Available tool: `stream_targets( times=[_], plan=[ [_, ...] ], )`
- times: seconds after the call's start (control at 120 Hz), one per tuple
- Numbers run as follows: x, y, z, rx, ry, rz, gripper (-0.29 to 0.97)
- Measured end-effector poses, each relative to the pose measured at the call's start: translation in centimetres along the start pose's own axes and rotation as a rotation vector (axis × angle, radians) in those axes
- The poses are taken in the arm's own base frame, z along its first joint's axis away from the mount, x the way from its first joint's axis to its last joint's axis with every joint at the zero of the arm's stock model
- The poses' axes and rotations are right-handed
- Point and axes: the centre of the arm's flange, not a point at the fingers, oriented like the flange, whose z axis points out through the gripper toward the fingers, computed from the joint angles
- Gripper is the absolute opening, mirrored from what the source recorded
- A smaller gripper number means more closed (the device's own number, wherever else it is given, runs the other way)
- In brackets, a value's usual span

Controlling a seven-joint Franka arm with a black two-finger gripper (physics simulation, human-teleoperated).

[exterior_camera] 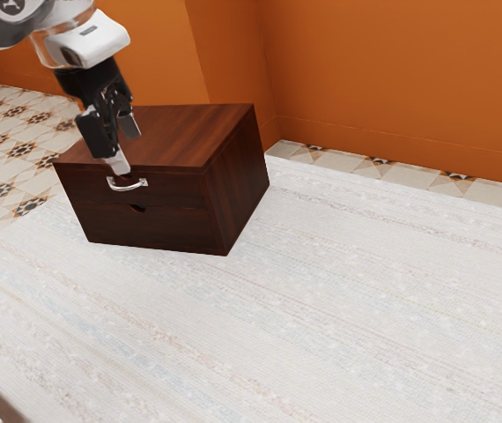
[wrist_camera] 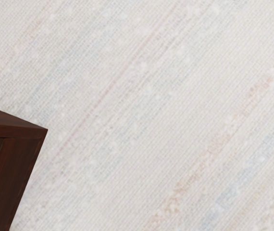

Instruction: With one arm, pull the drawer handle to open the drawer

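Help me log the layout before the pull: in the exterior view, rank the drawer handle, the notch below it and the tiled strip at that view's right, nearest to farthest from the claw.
1. Drawer handle, just below the claw, on the chest's front.
2. Notch, lower on that front.
3. Tiled strip, far toward the exterior view's right, under the wall.

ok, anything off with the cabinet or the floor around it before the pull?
Nothing stands out. The cabinet stands upright on the rug, its top drawer looks shut and flush, and the handle is intact. The gripper sits just above the handle.
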Motion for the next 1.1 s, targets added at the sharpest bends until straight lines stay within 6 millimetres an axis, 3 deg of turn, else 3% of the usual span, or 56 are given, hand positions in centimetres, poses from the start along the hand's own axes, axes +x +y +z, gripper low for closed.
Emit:
stream_targets(
  times=[0.183,0.317,0.383,0.508,0.567,0.742,0.983,1.1],
  plan=[
    [-0.2,-0.3,0.7,-0.014,-0.01,-0.064,0.68],
    [0.0,-1.4,3.4,-0.054,-0.045,-0.106,0.68],
    [-1.2,-0.5,3.8,-0.078,-0.054,-0.121,0.68],
    [-4.7,2.0,2.4,-0.081,-0.048,-0.126,0.68],
    [-6.0,2.2,2.6,-0.072,-0.06,-0.117,0.68],
    [-8.1,1.2,5.5,-0.028,-0.072,-0.025,0.68],
    [-13.0,-2.8,7.7,0.021,-0.12,0.05,0.68],
    [-12.8,-4.0,8.3,0.062,-0.081,0.145,0.68]
  ],
)
